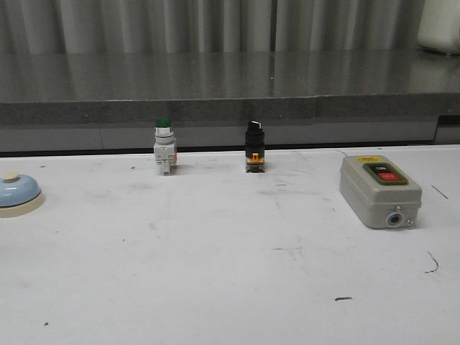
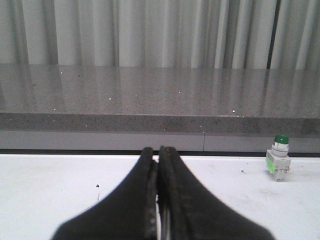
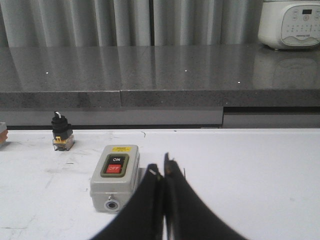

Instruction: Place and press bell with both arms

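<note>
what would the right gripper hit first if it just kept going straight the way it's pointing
Probably nothing on the table: ahead of the right gripper the white table looks bare up to the grey counter. The grey switch box sits off to one side of the shut fingers. Depth is hard to judge.

Light-blue dome bell (image 1: 16, 192), cream knob, upright, table's far-left edge

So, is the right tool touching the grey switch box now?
Apart. In the right wrist view the right tool, fingers closed together, sits beside the grey switch box, and a strip of white table shows between them.
</note>
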